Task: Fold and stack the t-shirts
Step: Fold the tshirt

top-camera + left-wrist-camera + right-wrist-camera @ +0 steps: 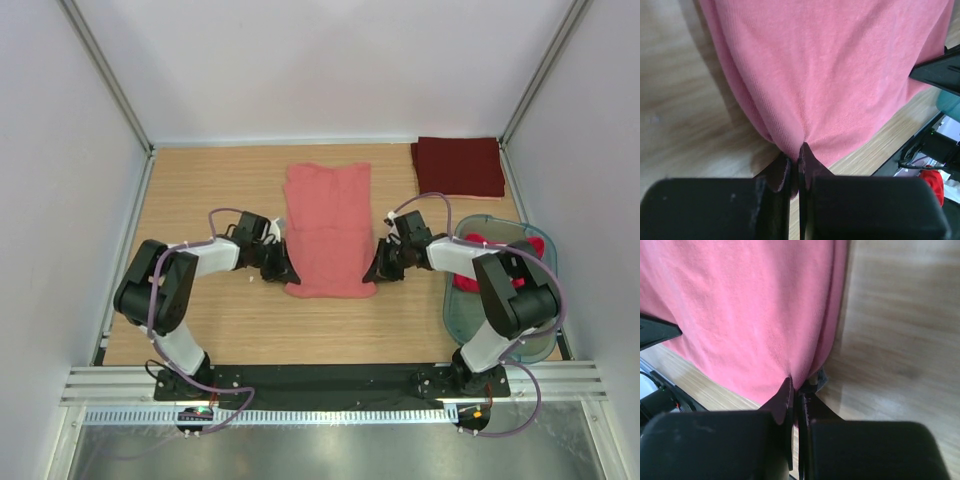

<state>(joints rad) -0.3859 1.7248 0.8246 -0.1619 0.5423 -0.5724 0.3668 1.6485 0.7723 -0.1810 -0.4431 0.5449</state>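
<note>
Overhead, we see the pink shirt (pixel 328 225) lying mid-worktop (pixel 200 190), its sides already turned in so that it makes a long strip. Our left pincer (pixel 283 272) sits at its near left corner and our right pincer (pixel 372 272) at its near right corner. The maroon shirt (pixel 458 166) lies folded square in the far right corner. Red shirts (pixel 466 284) lie bunched in the tub (pixel 530 345) on the right, partly under our right arm.

From the left wrist, the left pincer (pixel 800 150) is clenched on the pink shirt's (pixel 840 75) edge, and the cloth puckers into the tips.

From the right wrist, the right pincer (pixel 799 387) is likewise clamped on the hem, and the cloth (pixel 740 305) gathers to a point between the tips.

We judge the task less than half done. One shirt is finished and could start the stack, and this one is midway through its folding. We expect its near end must go over toward the far end before it goes onto the maroon shirt. The shirts in the tub are not yet folded.
</note>
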